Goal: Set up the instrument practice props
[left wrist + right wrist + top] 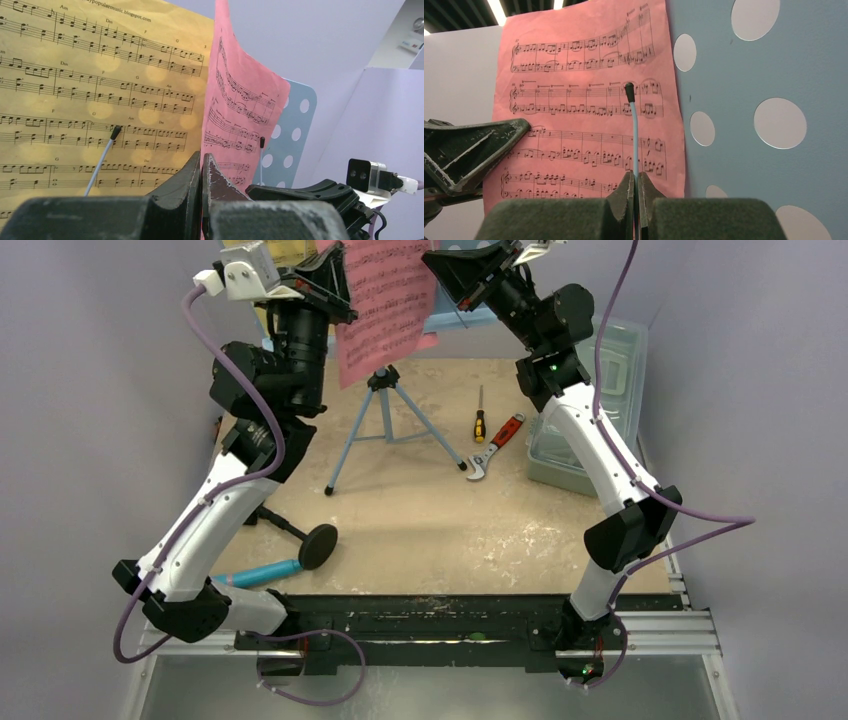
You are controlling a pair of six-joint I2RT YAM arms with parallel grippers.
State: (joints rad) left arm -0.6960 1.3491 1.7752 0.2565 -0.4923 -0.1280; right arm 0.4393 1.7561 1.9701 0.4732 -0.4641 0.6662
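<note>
The light blue music stand stands on its tripod at the back middle. Its perforated desk carries a yellow page and a pink page. My left gripper is shut on the pink page's left edge, with pink paper between its closed fingers. My right gripper is shut on the stand's thin blue page-holder wire, which lies over the pink page. The cyan microphone and the black round-base mic stand lie on the table at the front left.
A screwdriver and a red-handled wrench lie right of the tripod. A clear lidded box sits at the right edge behind my right arm. A second holder wire lies over the yellow page.
</note>
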